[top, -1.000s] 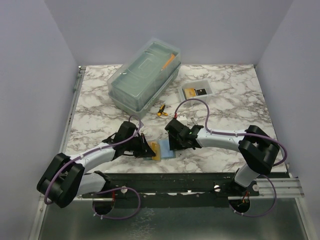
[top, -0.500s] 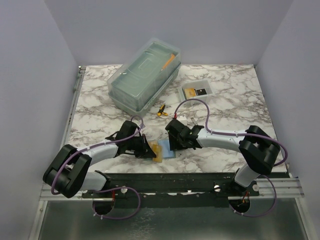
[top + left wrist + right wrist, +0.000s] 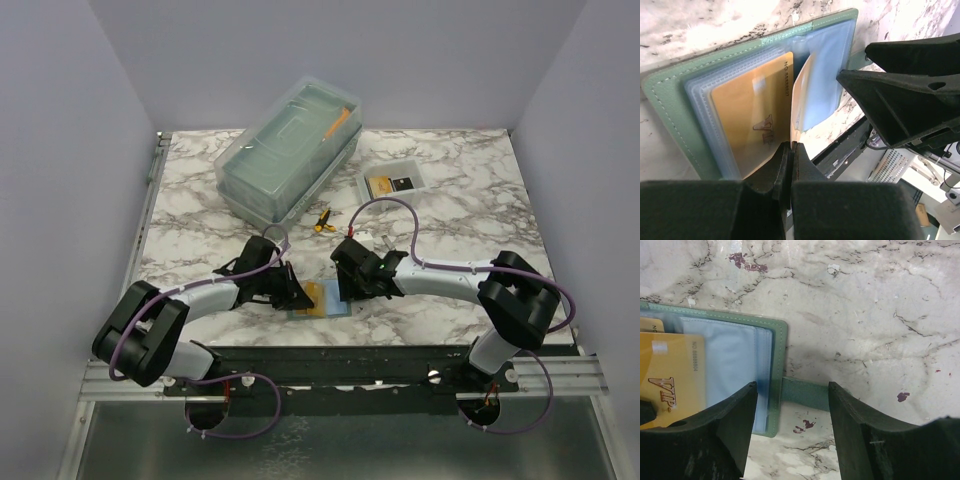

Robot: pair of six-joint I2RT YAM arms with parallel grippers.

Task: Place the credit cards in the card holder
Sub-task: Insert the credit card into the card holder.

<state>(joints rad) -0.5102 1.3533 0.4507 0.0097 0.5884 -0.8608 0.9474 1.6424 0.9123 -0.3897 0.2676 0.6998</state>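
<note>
Left gripper (image 3: pixel 791 146) pinched shut on gold card (image 3: pixel 747 117), feeding it into open card holder (image 3: pixel 667 97) at the table's (image 3: pixel 450 220) near edge. My right gripper (image 3: pixel 792 390), jaws apart and empty, straddles the holder's tab (image 3: pixel 802 394); steadying it, I judge.

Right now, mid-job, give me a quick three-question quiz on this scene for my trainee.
1. True or false: the right claw is shut on the card holder.
2. The credit card pinched by the left claw is: A black, B gold, C white.
3. Fill in: the card holder lies ____ (open or folded).
Key: 1 false, it stands open; 2 B; 3 open.
</note>
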